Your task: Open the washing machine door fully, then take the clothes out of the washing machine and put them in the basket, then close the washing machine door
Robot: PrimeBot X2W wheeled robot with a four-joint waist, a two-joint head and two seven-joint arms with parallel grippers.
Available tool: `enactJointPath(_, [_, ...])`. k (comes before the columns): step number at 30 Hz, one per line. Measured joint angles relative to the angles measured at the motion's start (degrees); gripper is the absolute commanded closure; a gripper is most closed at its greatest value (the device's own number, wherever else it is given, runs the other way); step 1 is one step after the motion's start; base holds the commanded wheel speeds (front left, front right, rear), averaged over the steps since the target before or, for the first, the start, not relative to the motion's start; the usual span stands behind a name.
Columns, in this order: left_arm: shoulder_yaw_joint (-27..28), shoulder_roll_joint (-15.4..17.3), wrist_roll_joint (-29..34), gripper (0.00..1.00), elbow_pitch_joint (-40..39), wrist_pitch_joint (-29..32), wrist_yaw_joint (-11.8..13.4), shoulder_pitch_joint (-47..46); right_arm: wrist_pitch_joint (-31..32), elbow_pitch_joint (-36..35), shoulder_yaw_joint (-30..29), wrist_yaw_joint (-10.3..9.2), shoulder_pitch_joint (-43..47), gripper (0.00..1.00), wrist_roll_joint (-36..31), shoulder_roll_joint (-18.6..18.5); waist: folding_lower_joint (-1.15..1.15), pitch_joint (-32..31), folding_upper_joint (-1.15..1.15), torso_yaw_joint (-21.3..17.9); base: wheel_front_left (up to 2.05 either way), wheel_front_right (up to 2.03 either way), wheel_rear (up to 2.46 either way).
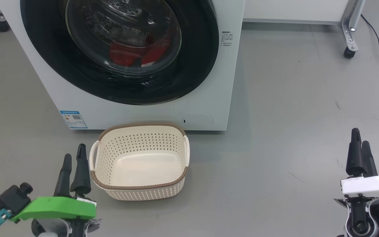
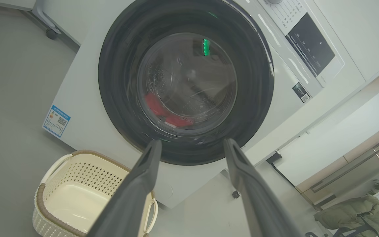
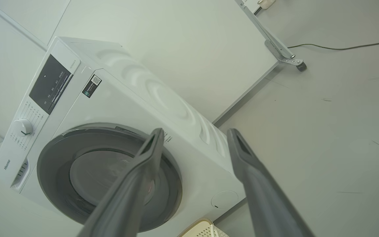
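Hovering left hand (image 1: 74, 150) and right hand (image 1: 360, 136) wide, empty, going for the shut washing machine door (image 1: 199, 49), hooking its rim, latch side hard to tell.

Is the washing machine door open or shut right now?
Shut. The washing machine door sits flush against the washing machine front, with the clothes behind its glass.

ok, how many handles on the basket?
2, both on the basket: left handle on its left short side, right handle on its right short side. The whole rim is in view, so none is hidden.
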Motion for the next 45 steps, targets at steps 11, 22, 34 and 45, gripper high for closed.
enactJointPath(11, [-3.3, 0.3, 14.7, 0.0, -0.2, -2.0, 0.0, 0.0, -2.1, -0.5, 3.4, -1.6, 1.1, 0.0, -10.8, -1.1, 0.0, 0.5, 0.0, -0.1, 0.0, 0.0, 0.0])
enactJointPath(22, [-7.2, 0.9, 29.1, 0.0, 0.5, -4.2, 1.7, 0.0, -3.1, -0.5, 6.5, -3.98, 1.1, 0.0, -21.2, -2.1, 0.0, 1.1, 0.0, -0.3, 0.0, 0.0, 0.0])
enactJointPath(34, [-9.5, 1.0, 40.5, 0.0, 3.0, -6.6, 5.2, -0.1, -3.6, 0.4, 8.9, -7.91, 1.2, 0.0, -32.4, -3.3, 0.0, 1.7, 0.0, -0.4, 0.0, 0.0, 0.0])
enactJointPath(45, [-10.0, 1.0, 41.4, 0.0, 7.2, -7.0, 6.6, -0.1, -2.3, 2.8, 9.5, -8.96, 1.2, 0.0, -34.2, -3.2, 0.0, 2.0, 0.0, -0.7, 0.0, 0.0, 0.0])
